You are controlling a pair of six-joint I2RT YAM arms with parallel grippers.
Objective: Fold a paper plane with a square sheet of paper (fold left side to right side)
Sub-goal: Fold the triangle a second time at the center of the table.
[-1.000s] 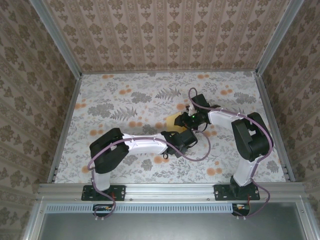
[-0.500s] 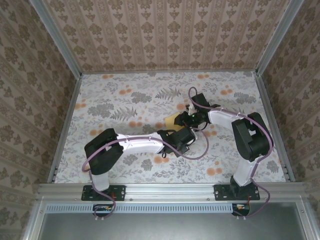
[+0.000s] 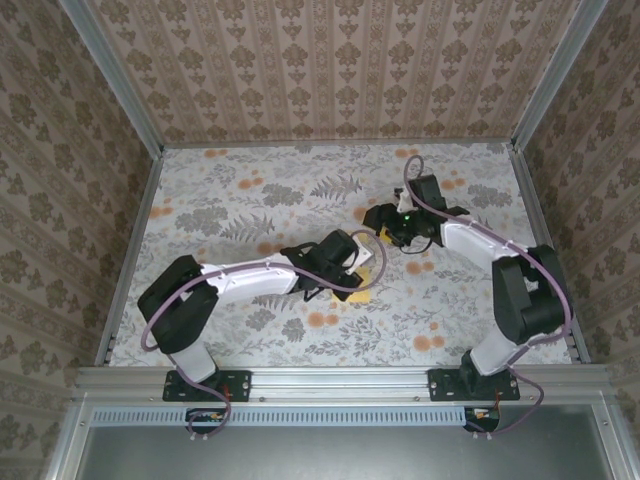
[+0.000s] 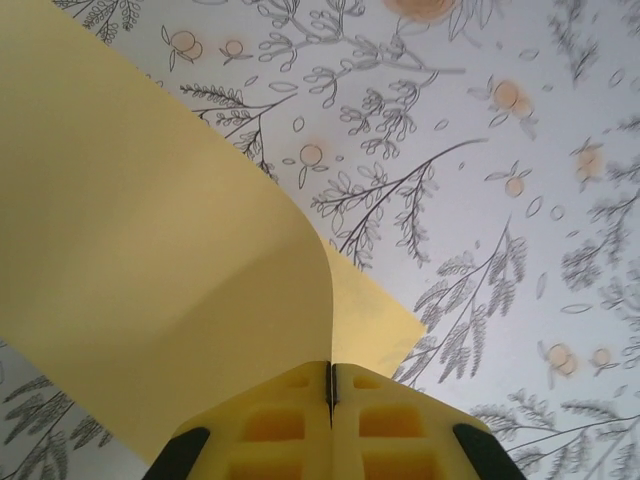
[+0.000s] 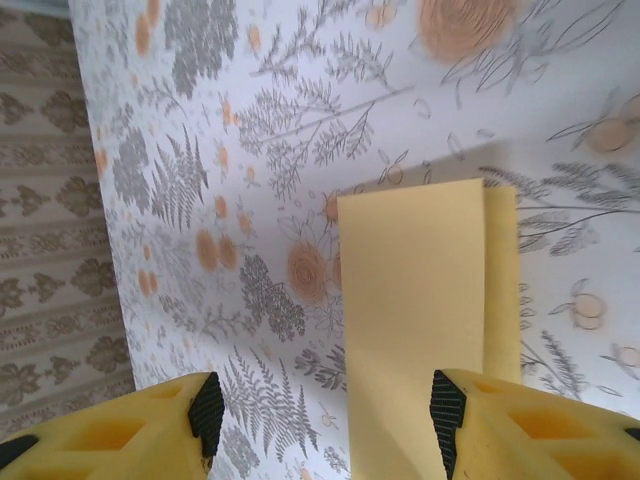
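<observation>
Under both arms, a flowered cloth point(image 4: 500, 200) covers the table. The yellow sheet of paper point(image 4: 150, 250) curls up out of the clenched left gripper point(image 4: 332, 375), which pinches one edge; its far part is cut off by the frame. Just ahead of the right gripper point(image 5: 325, 415), whose jaws are spread and empty, the sheet shows two layers. From above, the arms hide most of it.

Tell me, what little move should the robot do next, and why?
Probably carry the pinched edge across to the right side. The left gripper is shut on the paper, which curls up and isn't yet flat on its other half; the right gripper hangs open above.
</observation>
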